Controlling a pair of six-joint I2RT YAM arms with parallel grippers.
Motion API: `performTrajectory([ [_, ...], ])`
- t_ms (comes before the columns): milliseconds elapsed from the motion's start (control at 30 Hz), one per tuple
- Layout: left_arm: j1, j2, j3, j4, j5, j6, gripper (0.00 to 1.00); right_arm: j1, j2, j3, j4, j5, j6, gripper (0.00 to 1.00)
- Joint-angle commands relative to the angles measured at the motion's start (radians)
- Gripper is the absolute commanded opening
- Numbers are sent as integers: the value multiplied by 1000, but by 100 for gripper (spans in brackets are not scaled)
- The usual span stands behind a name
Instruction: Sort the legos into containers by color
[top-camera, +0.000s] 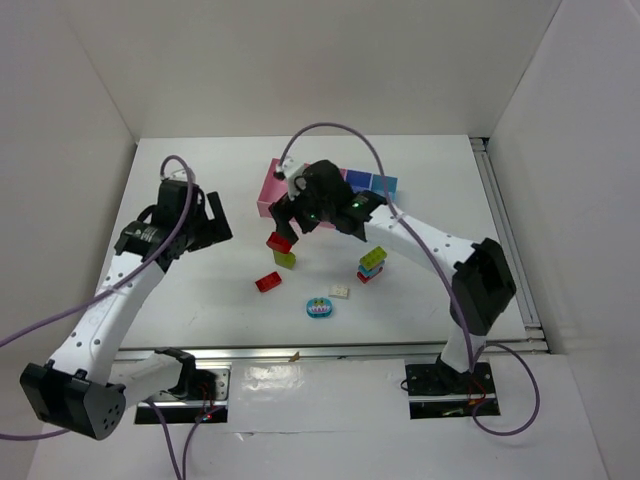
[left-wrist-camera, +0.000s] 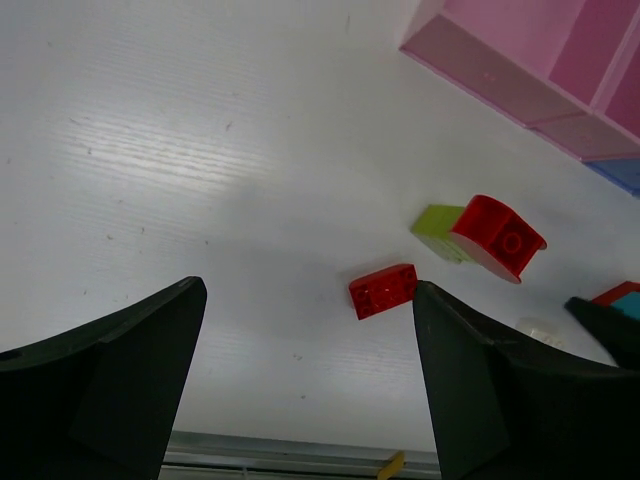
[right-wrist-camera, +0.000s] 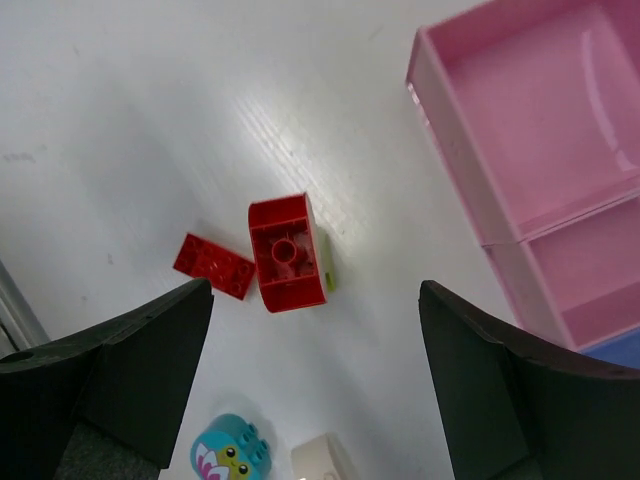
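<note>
I see the right tool (right-wrist-camera: 312, 292) wide open and empty above a red lego (right-wrist-camera: 288, 252) near the wide pink container (right-wrist-camera: 450, 150); left tool (left-wrist-camera: 310, 288) likewise open, empty.

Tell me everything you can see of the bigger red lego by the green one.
The bigger red lego is glossy plastic, a chunky block with one rounded face. It lies tipped over on top of the yellow-green lego, hollow underside with a round tube facing the right wrist camera. The flat red lego lies near, apart. The right tool is above it, open, not touching.
</note>
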Motion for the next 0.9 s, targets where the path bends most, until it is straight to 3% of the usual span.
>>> performTrajectory([
  [0,49,-84,-3,3,-14,-31,95,61,62,45,-88,23,-107,91],
  [367,59,-74,-16,49,28,-11,95,113,184,122,-105,136,-148,91],
  [633,68,-83,-16,49,28,-2,95,113,240,136,-82,144,-139,74],
  [800,68,-92,-26,58,37,7,95,113,262,159,-91,135,-139,72],
  [867,68,-92,-26,58,28,7,95,104,271,159,-91,135,-139,64],
])
